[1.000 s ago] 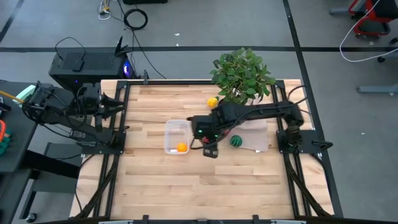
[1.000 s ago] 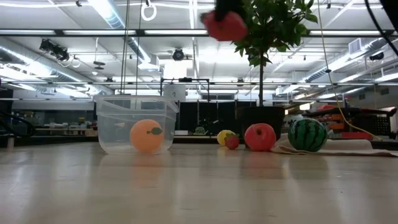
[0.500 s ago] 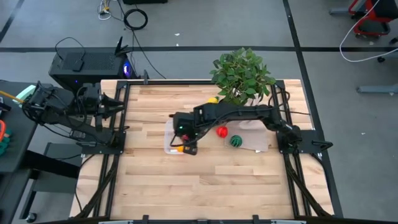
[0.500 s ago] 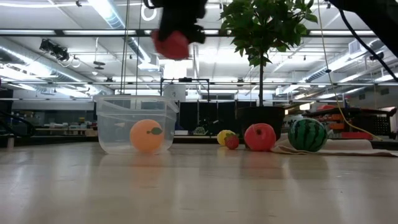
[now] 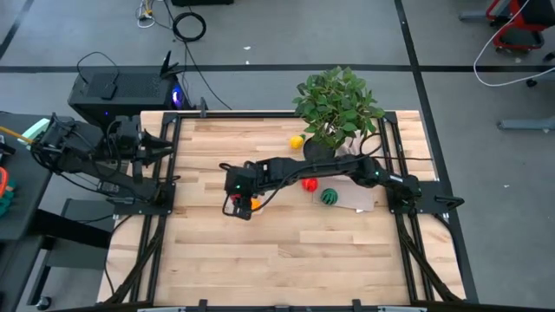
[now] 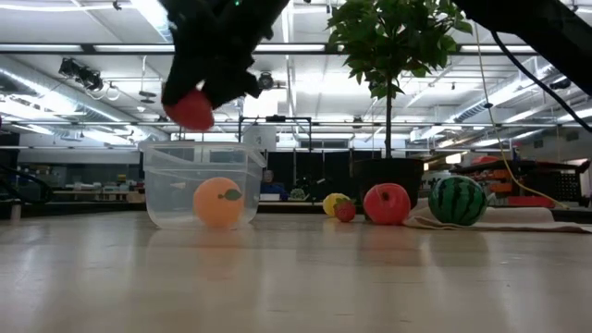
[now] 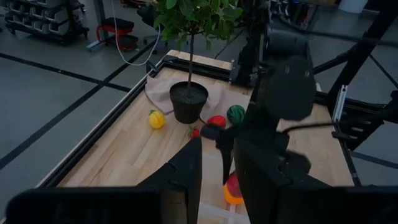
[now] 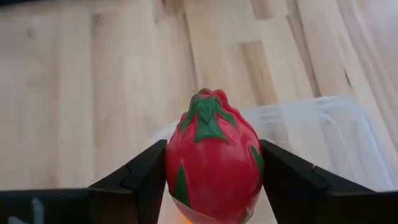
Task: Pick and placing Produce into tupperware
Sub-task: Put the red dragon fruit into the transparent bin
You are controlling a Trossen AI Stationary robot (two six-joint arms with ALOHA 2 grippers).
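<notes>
Overhead, right claw (image 8: 211,180) around unlabelled dragon fruit (image 8: 212,157).

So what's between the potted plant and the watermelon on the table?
In the low view, a red apple sits between the potted plant and the watermelon.

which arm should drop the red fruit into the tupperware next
The right arm. Its tool is already clamped on the red dragon fruit and hangs just above the clear tupperware, which already holds an orange. The left tool is parked at the table's left edge, holding nothing.
</notes>
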